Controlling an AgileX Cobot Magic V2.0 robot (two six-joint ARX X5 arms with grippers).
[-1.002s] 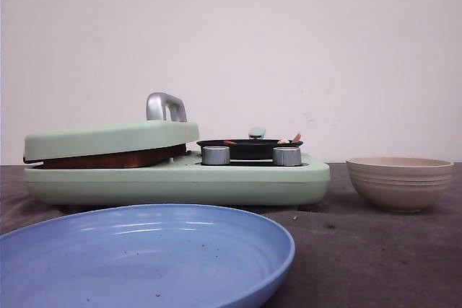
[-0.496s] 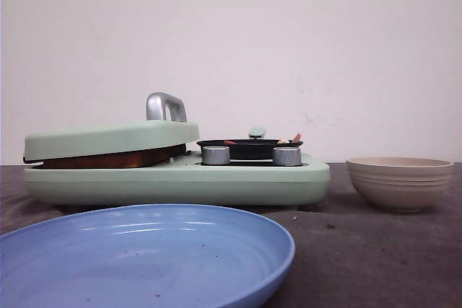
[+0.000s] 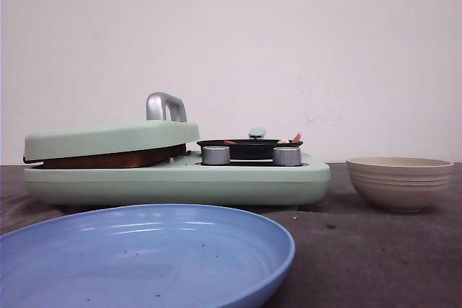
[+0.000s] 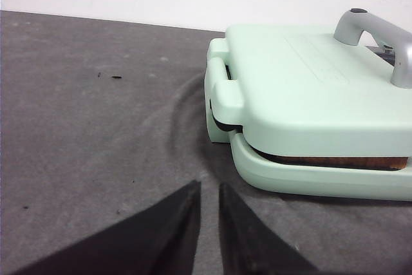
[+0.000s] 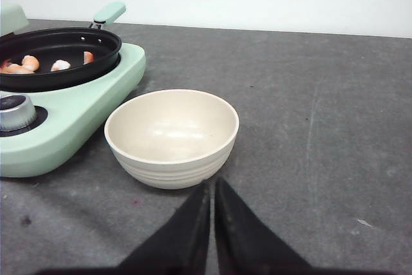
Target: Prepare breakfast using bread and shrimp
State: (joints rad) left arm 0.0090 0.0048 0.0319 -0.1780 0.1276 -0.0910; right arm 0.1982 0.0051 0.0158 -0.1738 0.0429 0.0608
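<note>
Several small pinkish-orange shrimp (image 5: 29,64) lie in the black pan (image 5: 71,48) on the mint-green breakfast maker (image 3: 180,182); in the front view their tips (image 3: 294,138) poke above the pan rim. The maker's lid (image 4: 309,88) is down, so the bread is hidden except for a brown strip (image 4: 335,161) in the gap below it. My left gripper (image 4: 209,188) hovers low over the grey cloth beside the lid's hinge end, shut, a thin slit between its tips. The right gripper (image 5: 212,185) is shut just short of the cream bowl (image 5: 170,136). Neither holds anything.
A wide blue plate (image 3: 144,250) sits nearest the front, in front of the maker. The empty cream bowl (image 3: 399,182) stands right of it. A silver handle (image 3: 164,106) rises from the lid, and two metal knobs (image 3: 215,155) face forward.
</note>
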